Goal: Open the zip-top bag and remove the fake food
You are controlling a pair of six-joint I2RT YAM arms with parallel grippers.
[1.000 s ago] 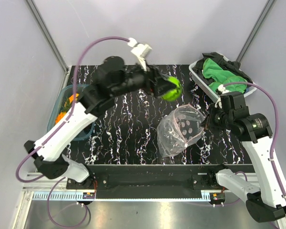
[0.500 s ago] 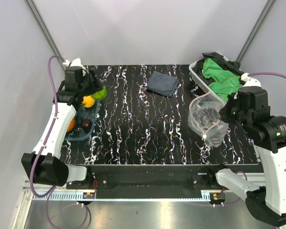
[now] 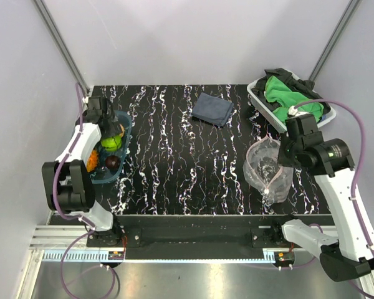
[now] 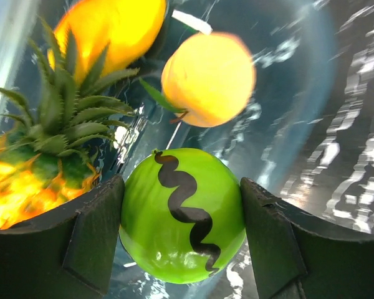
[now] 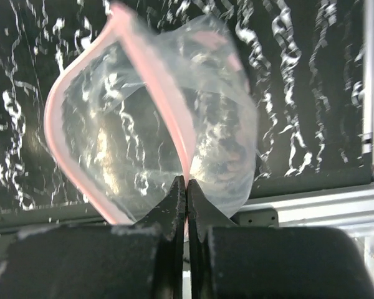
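Green ball (image 4: 182, 215) is clamped by left gripper (image 4: 182, 208) over blue tub (image 3: 105, 177); zip-top bag (image 5: 131, 137) rim is pinched by right gripper (image 5: 186, 185).

We see the zip-top bag (image 5: 149, 143) as thin clear plastic, crinkled and shiny, its zip strip a duller pink. The green ball (image 4: 182, 215) is smooth, glossy plastic. The tub (image 4: 299, 75) is translucent blue plastic, the table (image 3: 174, 162) is glossy and marble-patterned, and the cloth (image 3: 213, 109) is matt fabric.
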